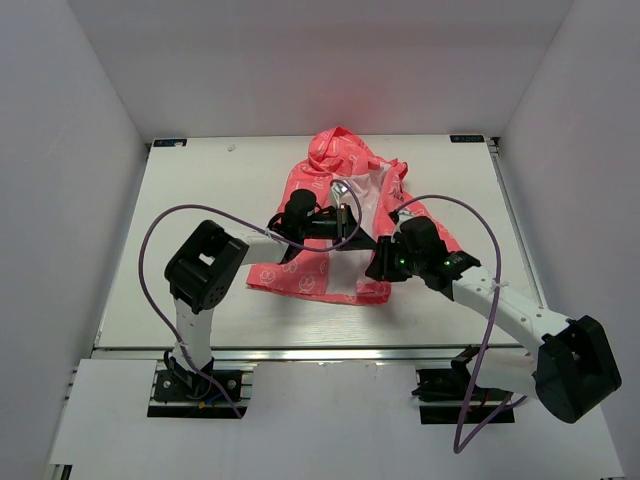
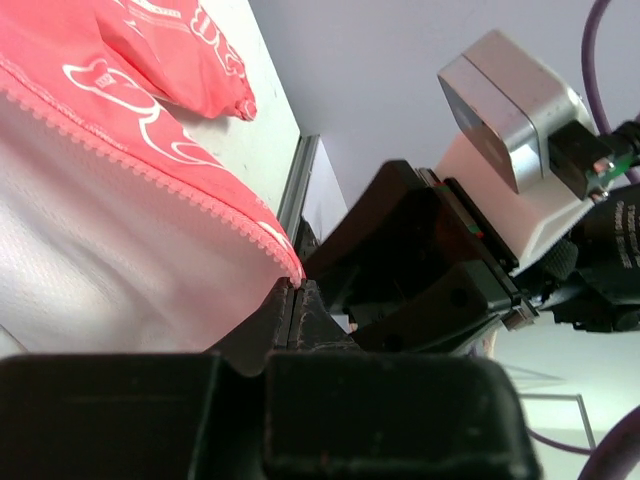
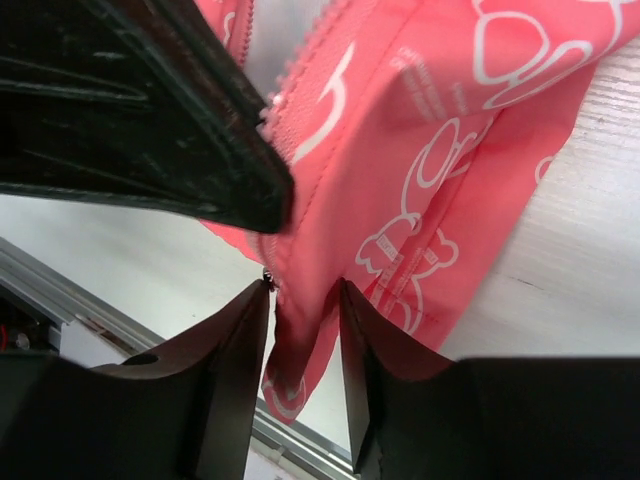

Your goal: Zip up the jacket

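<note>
White table (image 1: 190, 200) carries the jacket (image 1: 345, 165) mid-surface, front open (white lining (image 2: 100, 280) showing), left gripper (image 2: 292, 300) pinching a zipper edge (image 2: 160, 175), right gripper (image 3: 303, 300) closing on the hem (image 3: 298, 385), so zipping seems barely begun.

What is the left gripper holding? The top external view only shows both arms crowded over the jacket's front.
Observer: The left wrist view shows the left gripper shut on the end of one zipper edge of the jacket.
Operator: And the right?
Observer: The right gripper has pink jacket fabric between its still-open fingers.
Operator: Zipper joined there?
Observer: No; that held edge stands alone, white lining beside it.
</note>
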`<control>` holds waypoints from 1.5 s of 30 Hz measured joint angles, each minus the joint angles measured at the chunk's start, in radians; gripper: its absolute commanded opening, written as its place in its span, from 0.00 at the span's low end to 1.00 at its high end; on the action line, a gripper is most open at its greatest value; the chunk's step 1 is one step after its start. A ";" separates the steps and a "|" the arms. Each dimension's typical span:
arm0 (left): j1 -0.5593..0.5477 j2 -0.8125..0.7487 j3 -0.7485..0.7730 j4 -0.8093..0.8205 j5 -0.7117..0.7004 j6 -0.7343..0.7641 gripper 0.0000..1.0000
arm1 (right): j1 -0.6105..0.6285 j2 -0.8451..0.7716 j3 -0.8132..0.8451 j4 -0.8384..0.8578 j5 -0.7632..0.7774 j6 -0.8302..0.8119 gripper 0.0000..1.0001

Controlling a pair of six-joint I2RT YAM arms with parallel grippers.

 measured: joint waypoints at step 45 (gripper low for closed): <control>-0.027 -0.193 0.116 -1.360 -0.749 0.624 0.82 | -0.052 0.027 0.056 -0.136 -0.049 -0.179 0.00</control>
